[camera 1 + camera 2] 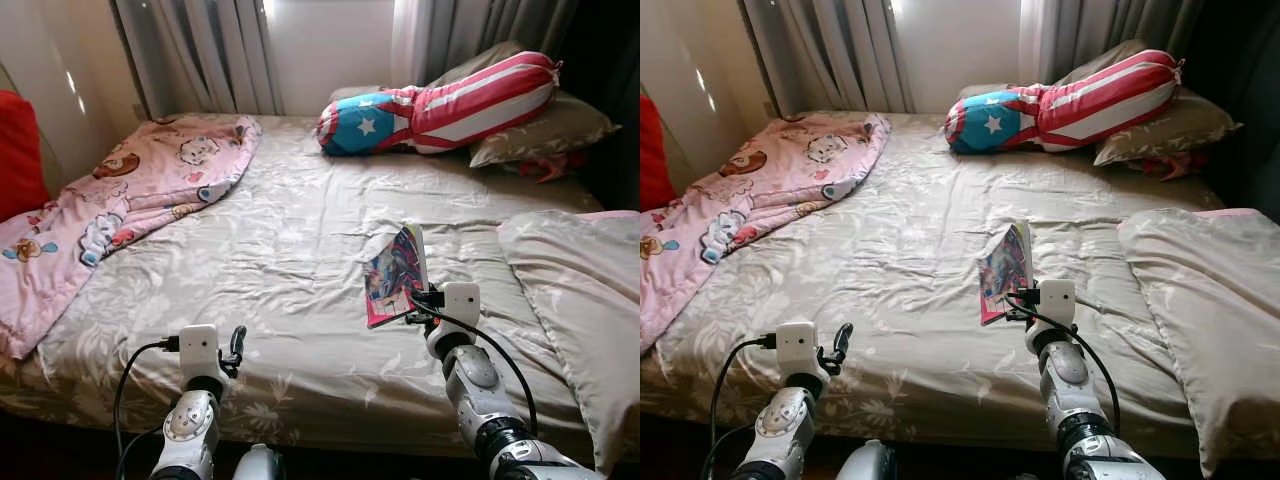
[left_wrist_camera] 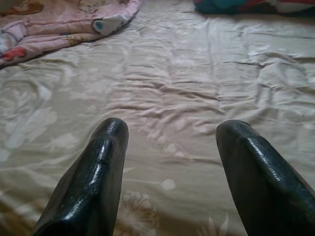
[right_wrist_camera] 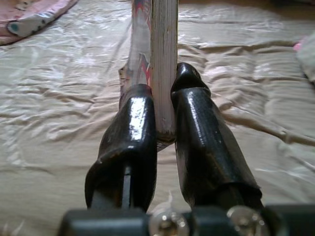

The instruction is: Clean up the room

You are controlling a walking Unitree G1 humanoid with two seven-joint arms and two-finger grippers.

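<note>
Glossy and brightly printed, a thin book (image 1: 396,276) stands on edge at centre right of the head views, lifted off the beige floral bedsheet (image 1: 280,250) by the right gripper (image 3: 165,105), whose two black fingers are pressed against either side of its lower edge. Held upright like this, the book is probably being carried off the bed to wherever it belongs, since a loose book on the covers counts as clutter in a room to be tidied. The left gripper (image 2: 170,142) hovers low over the near edge of the bed at lower left, fingers spread wide with nothing between them, likely kept free for the next item. A pink cartoon blanket (image 1: 120,200) lies bunched at the upper left, and a red, white and blue star bolster (image 1: 440,105) rests across grey pillows (image 1: 545,130) at the upper right. From the head, the book's colourful cover is plain; the right wrist view instead shows its pale page edge and exactly where the fingers pinch it.
</note>
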